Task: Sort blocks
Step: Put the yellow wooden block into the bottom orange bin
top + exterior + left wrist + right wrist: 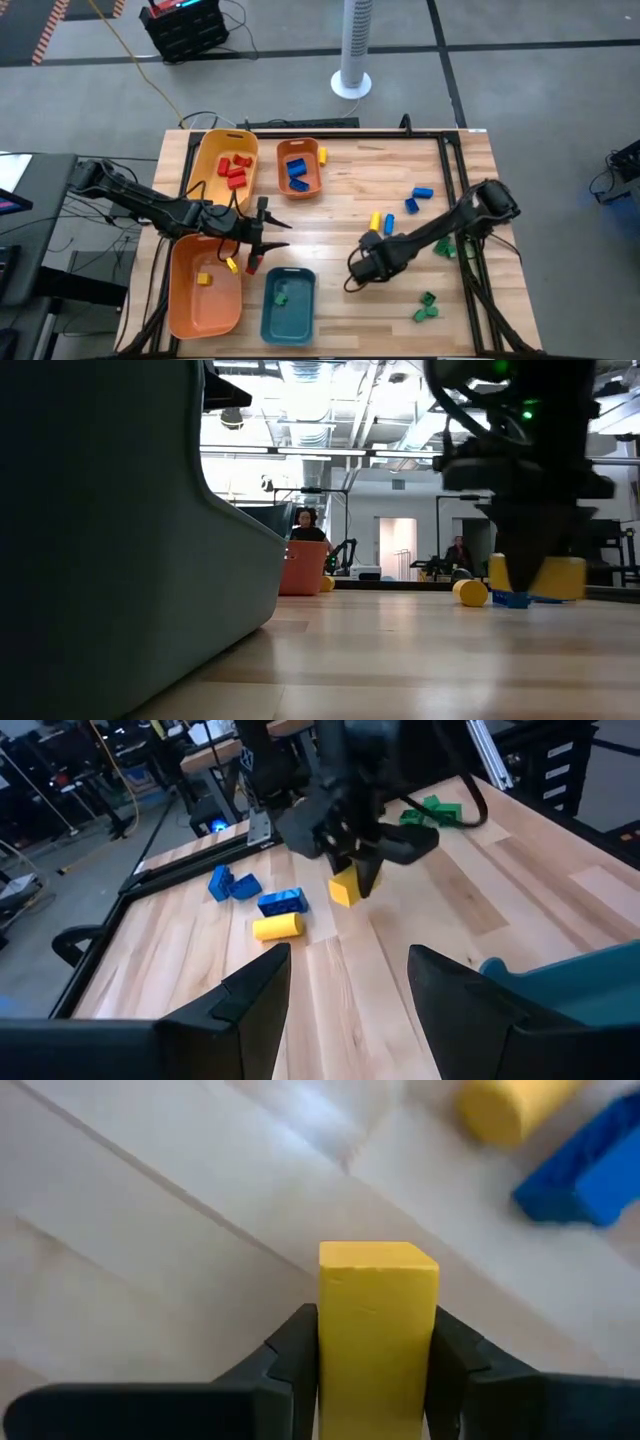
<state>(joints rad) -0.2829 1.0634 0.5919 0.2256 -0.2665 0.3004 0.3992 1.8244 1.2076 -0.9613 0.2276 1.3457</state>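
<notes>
Right gripper [378,1342]: my two dark fingers are clamped on a rectangular yellow plastic block [378,1330], one finger on each long side, the block standing up between them. In the left wrist view the same block [345,888] hangs just above the pale wooden table [350,200], near its middle.

Just beyond the held block lie a short yellow plastic cylinder [510,1105] on its side and a blue studded plastic brick [590,1170], close to each other. In the high view these sit at [375,220] and [389,224].

Left gripper [258,238]: my fingers [258,995] are spread apart with nothing between them. It hovers at the inner edge of the large orange plastic tray [190,300] at the front left of the table. That tray holds two small yellow blocks [203,279]. A small red block [252,268] shows by the fingertips; I cannot tell whether it touches the tray's rim.

The teal plastic tray [300,315] sits just beside the orange one and holds a green block [281,297].

Further back, the yellow-orange plastic tray [210,160] holds several red blocks [235,172]; the small orange tray [311,183] beside it holds blue blocks [296,170], with a small yellow block [323,156] at its outer rim.

Loose on the right side: two blue blocks [418,196] further back, green blocks [442,247] beside my right arm, and more green blocks [426,308] at the front right.
</notes>
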